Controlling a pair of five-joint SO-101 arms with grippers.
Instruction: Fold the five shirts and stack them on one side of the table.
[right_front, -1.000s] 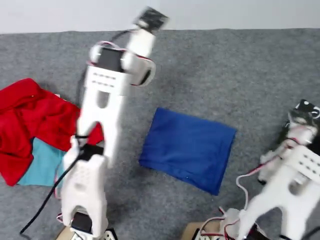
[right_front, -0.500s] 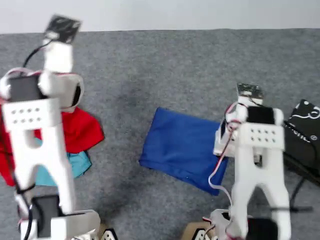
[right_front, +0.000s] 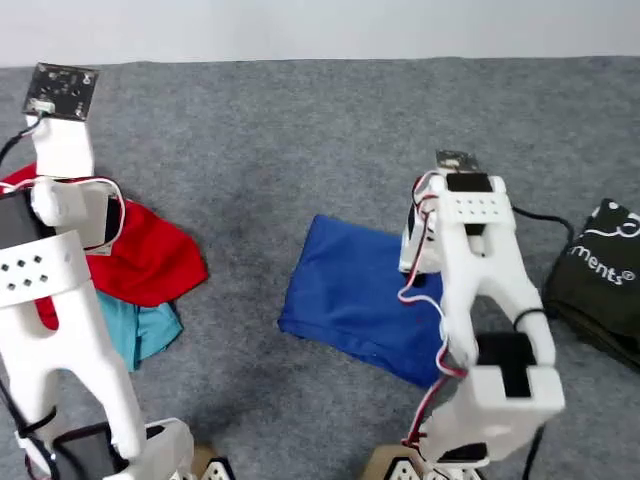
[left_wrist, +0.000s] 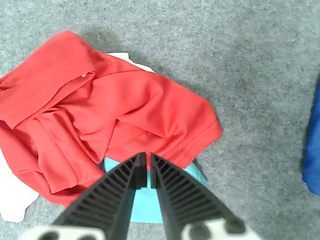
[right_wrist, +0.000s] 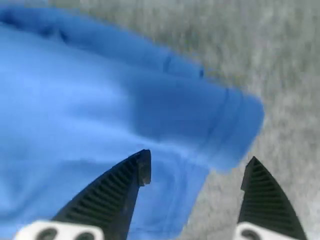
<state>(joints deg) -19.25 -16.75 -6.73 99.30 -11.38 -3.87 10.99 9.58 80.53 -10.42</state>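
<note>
A folded blue shirt (right_front: 355, 300) lies mid-table. The right arm (right_front: 475, 230) hangs over its right edge. In the right wrist view my right gripper (right_wrist: 197, 167) is open, just above the blue shirt (right_wrist: 100, 115) near its folded corner, with nothing between the fingers. A crumpled red shirt (right_front: 150, 255) lies at the left on a teal shirt (right_front: 150, 330). The left arm (right_front: 50, 260) stands over them. My left gripper (left_wrist: 145, 162) is shut and empty, above the red shirt's (left_wrist: 115, 115) hem where the teal shirt (left_wrist: 145, 202) peeks out.
A black shirt (right_front: 600, 280) lies at the table's right edge. White cloth (left_wrist: 12, 200) sticks out from under the red shirt. Bare grey carpet (right_front: 330, 140) stretches across the back of the table and between the two piles.
The left arm swung from the table's middle to the left, over the red shirt. The right arm came in from the right edge to the blue shirt, uncovering the black shirt.
</note>
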